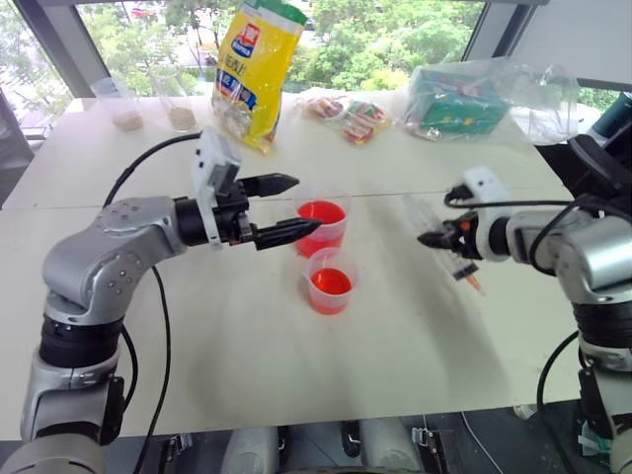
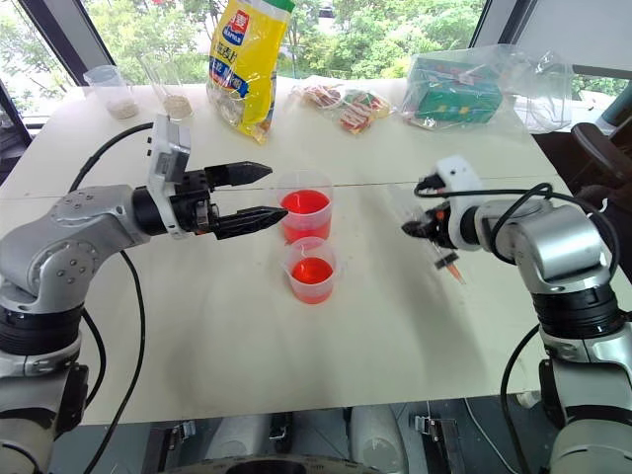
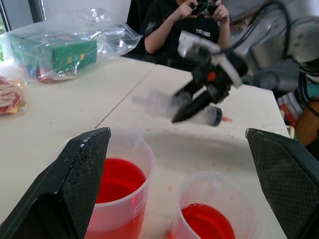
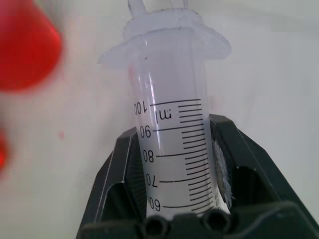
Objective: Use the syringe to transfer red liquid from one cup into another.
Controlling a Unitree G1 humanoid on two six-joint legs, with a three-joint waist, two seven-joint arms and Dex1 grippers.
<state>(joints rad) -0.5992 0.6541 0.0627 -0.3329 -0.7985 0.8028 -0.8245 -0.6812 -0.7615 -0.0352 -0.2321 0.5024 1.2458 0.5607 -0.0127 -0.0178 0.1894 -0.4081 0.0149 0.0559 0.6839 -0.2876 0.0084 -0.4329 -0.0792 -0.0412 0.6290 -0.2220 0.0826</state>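
Syringe [image 4: 174, 144] in R gripper [image 1: 434, 238], mid-table.

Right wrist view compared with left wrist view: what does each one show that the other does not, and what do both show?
The right wrist view alone shows the printed scale marks on the barrel. The left wrist view alone shows the open left pincer, a person behind the table and a bagged green box. Both show the syringe clamped in the right pincer, and red liquid.
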